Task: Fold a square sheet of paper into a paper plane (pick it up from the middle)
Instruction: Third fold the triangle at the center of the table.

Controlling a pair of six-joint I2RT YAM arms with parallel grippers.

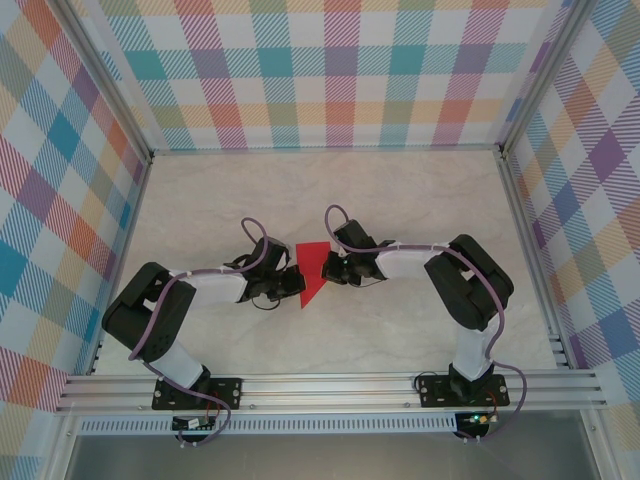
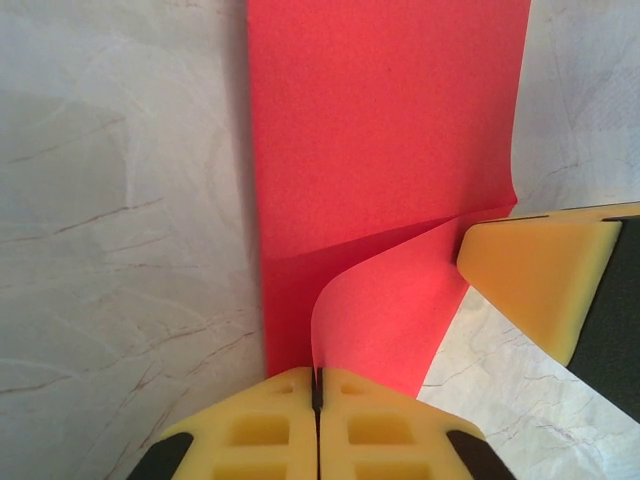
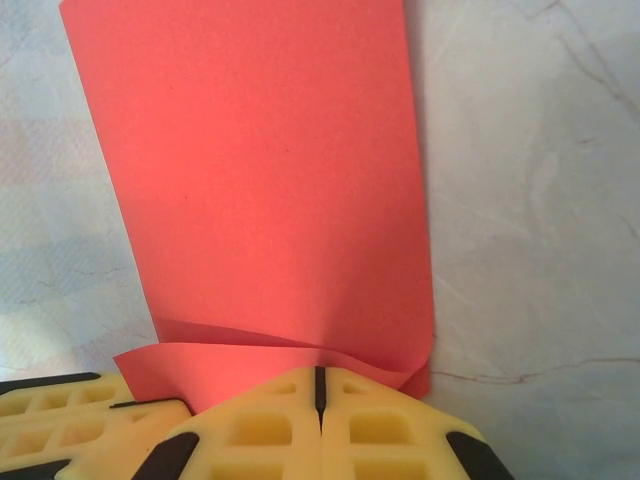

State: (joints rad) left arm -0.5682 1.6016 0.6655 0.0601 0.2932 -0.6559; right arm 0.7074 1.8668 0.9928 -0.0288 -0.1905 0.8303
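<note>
- The left arm is reaching in from the near-left corner, its forearm lying low over the table.
- The left gripper is touching the left edge of the red sheet. In its wrist view the yellow pads are pressing flat together, and a curled flap of the sheet is running into their seam. It is judged to be pinching the paper.
- The red sheet is lying at mid-table between the two grippers, partly folded. It is broad at the far end and tapers to a point at the near end. Its long axis is running far-to-near, across the line joining the grippers.
- The right gripper is meeting the sheet from the right, close to the left one. Its pads are closing on each other with a folded edge bunching at the tips, so it is judged to be holding the paper too.
- Both grippers are sitting equally near, on opposite sides of the axis. The next crease is likely depending on one of them sweeping along that axis while the other anchors.
- Each gripper is crowding the other: a right-hand pad is showing in the left wrist view, touching the sheet's right edge.
- The right arm is angling in from the near-right. The plaid walls are standing well apart from the work.
</note>
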